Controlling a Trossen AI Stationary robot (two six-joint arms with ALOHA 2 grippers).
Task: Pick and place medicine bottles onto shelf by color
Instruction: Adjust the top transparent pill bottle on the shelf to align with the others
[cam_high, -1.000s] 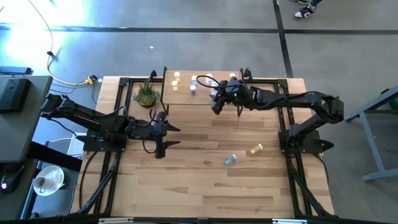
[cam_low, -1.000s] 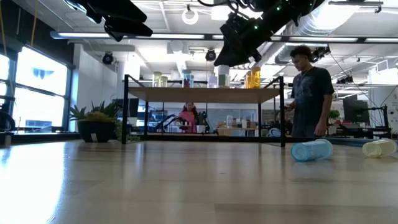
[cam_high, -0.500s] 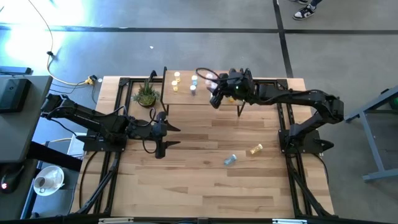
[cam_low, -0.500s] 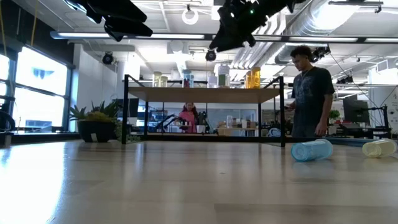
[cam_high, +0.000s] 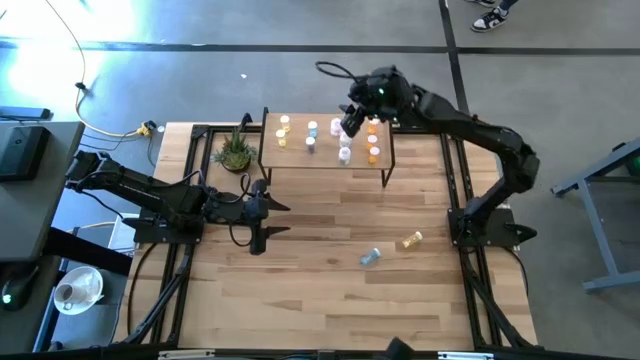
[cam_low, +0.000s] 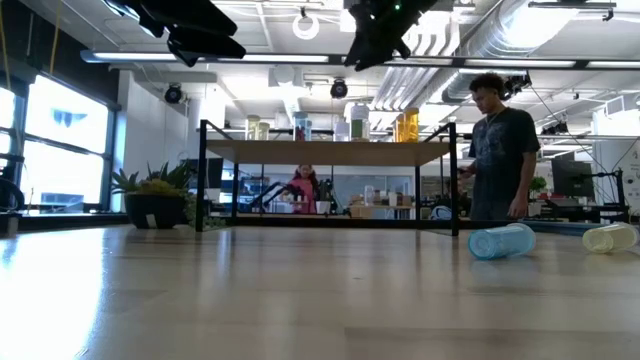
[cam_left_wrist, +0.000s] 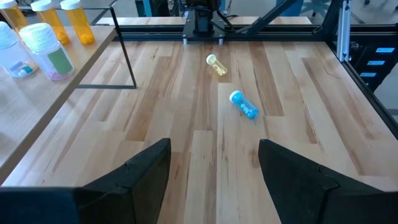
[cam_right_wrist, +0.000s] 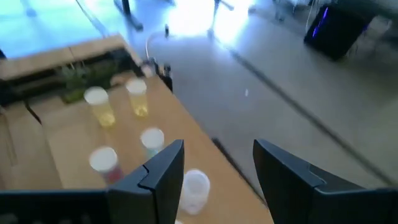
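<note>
The shelf (cam_high: 325, 160) stood at the far edge of the surface (cam_high: 330, 290), roughly midway across. On it stood a cluster of medicine bottles (cam_high: 343, 152), some toward its left end, more toward its right. A potted plant (cam_high: 236, 152) sat on the surface just left of the shelf. Two more bottles lay on their sides on the surface, well in front of the shelf and to the right: one (cam_high: 370, 257) nearer the middle, the other (cam_high: 410, 241) just beside it, further right. The right claw (cam_high: 350, 120) hung above the shelf's far right part, jaws apart. The left claw (cam_high: 272, 218) sat left of centre, above the surface, jaws apart.
</note>
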